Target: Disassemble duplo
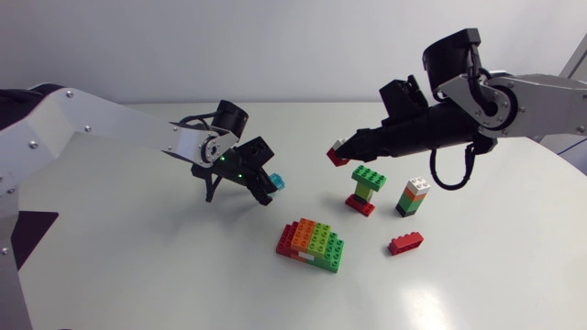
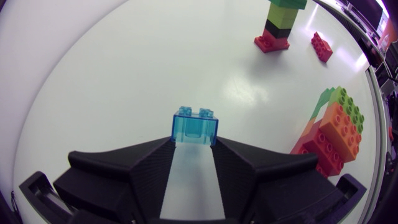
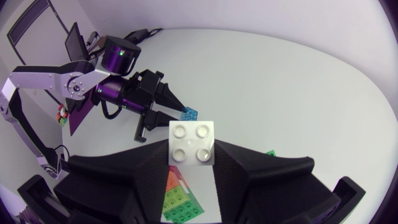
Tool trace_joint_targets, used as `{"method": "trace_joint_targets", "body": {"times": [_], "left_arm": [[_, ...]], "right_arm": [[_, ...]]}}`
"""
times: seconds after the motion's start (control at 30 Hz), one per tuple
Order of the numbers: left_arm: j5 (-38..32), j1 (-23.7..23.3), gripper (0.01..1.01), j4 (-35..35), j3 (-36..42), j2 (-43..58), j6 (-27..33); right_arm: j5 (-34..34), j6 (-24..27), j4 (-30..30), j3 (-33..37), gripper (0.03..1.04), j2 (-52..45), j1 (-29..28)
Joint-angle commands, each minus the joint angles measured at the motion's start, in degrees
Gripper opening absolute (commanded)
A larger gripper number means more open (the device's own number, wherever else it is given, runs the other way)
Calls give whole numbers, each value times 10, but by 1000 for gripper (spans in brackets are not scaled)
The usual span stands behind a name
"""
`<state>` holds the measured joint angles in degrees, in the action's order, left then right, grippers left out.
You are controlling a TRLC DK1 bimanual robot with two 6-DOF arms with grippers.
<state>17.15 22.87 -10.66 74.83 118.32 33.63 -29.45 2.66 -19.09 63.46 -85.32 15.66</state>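
Head view: arms apart, probably keeping pulled pieces separate.
Left gripper (image 2: 194, 146): pinching blue brick (image 2: 194, 127).
Right gripper (image 3: 192, 154): clamped on white brick (image 3: 192, 140).
Stack (image 1: 312, 244): not yet taken apart.

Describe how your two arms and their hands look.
My left arm and right arm have silver-grey links joined by round black joints. A small green light glows by the left wrist, and a black cable loops under the right one. The left hand and right hand are matte black, each with two broad wedge-shaped fingers.
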Motion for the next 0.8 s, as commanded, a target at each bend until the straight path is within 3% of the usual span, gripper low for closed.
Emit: {"method": "trace_joint_targets", "body": {"times": [0.0, 0.2, 0.33, 0.6, 0.77], "left_arm": [[-6, 1, 616, -16, 18, 23, 8], [-9, -2, 857, -24, 32, 11, -1], [-1, 1, 862, -18, 20, -35, -12], [51, 35, 862, 128, -71, -164, -85], [64, 65, 862, 166, -94, -180, -98]], "right_arm": [[6, 10, 8, -19, 259, 5, 7], [5, 11, 12, -19, 259, 2, 6], [-6, 2, 14, -8, 261, -6, 5], [-67, -49, 38, 25, 261, -56, -25], [-100, -83, 57, 40, 261, -84, -43]]}}
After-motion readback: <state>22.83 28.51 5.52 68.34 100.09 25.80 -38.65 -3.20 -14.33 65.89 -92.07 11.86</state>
